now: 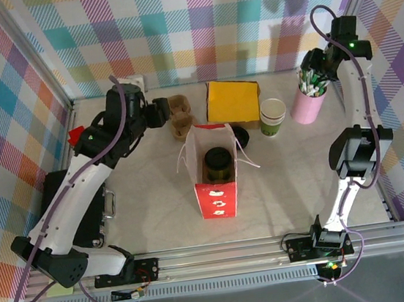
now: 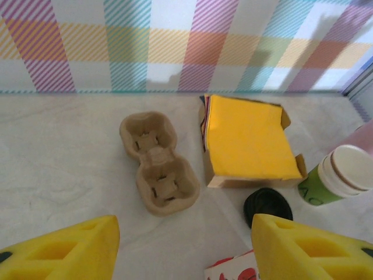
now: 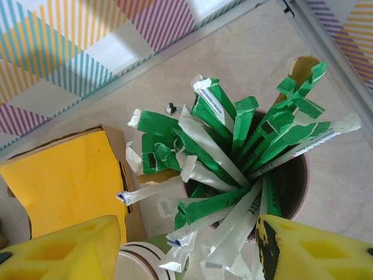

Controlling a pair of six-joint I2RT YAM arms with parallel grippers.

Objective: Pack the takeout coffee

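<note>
A stack of open green paper cups with cream-white rims stands upright at the back right, between the yellow napkin box and the pink cup. In the left wrist view the stack of paper cups is at the right edge, and in the right wrist view its rims show at the bottom. My right gripper hovers over the pink cup, and the jaws stand apart around several green-white packets. My left gripper is open and empty beside the brown cup carrier.
A red paper bag stands open mid-table with a dark-lidded cup inside. A loose black lid lies between bag and napkin box. A black case lies at the left. Checked walls enclose the table.
</note>
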